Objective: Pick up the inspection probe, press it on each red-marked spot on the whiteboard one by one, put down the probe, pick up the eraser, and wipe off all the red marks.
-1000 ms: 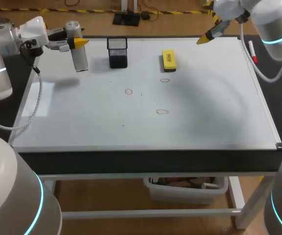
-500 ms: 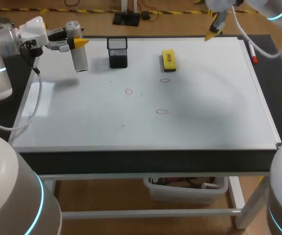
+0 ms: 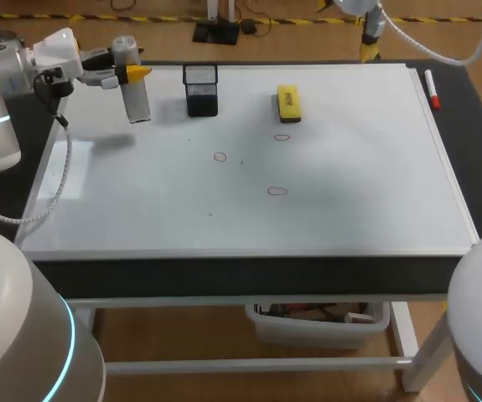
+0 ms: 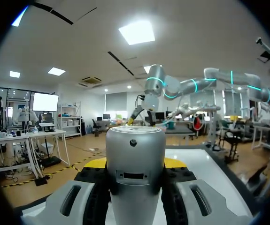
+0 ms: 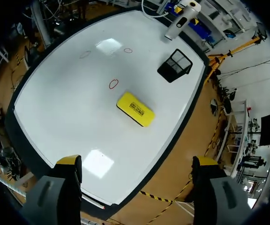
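Covering the table [image 3: 241,275], a red-marked whiteboard [image 3: 358,176]

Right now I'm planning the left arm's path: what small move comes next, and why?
Probably carry the probe toward the nearest red mark and lower it: the left gripper is shut on the probe, which sits well off to the side of that mark on the whiteboard.

Right claw [image 3: 367,54] has pulled back beyond the whiteboard [image 3: 349,167].

Eraser [image 3: 288,103] right of holder [image 3: 200,90] on whiteboard [image 3: 349,193]; 3 marks [image 3: 277,191] nearer.
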